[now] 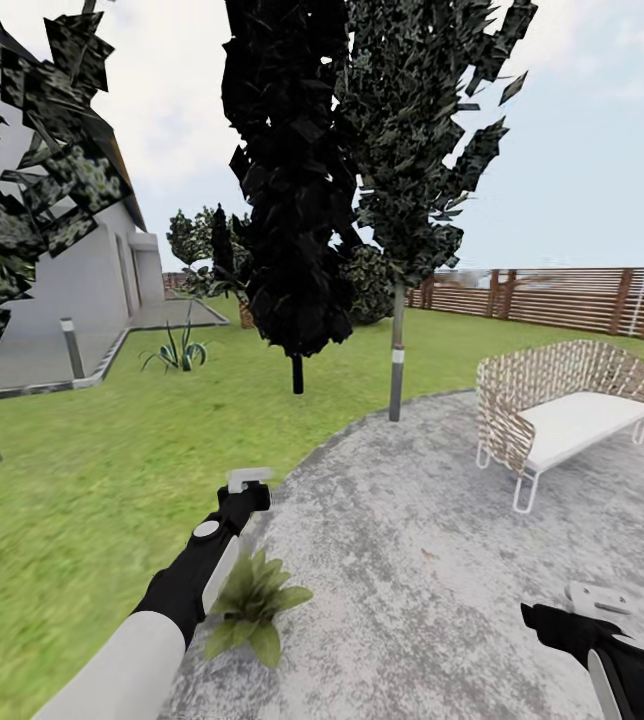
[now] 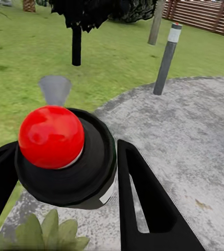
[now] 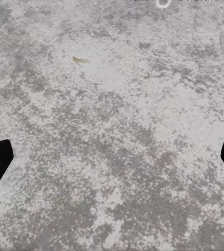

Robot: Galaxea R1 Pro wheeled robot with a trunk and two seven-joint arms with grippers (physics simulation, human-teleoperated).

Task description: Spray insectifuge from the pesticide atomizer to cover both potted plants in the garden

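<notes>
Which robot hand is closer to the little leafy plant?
Left. The left gripper hangs just above and behind the plant, holding the atomizer. The right gripper is far off to the plant's right, open over bare paving.

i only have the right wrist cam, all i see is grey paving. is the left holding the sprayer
Observer: Yes. In the left wrist view the left gripper is shut around the pesticide atomizer, red cap toward the camera.
Operator: any plant near it
Observer: One potted plant sits at the patio edge, just beside the left forearm in the head view.
Operator: whats ahead of me
Observer: A white woven bench stands on the patio ahead to the right, with a grey bollard lamp at the lawn edge.
Operator: my right gripper
Observer: The right gripper is open and holds nothing.
</notes>
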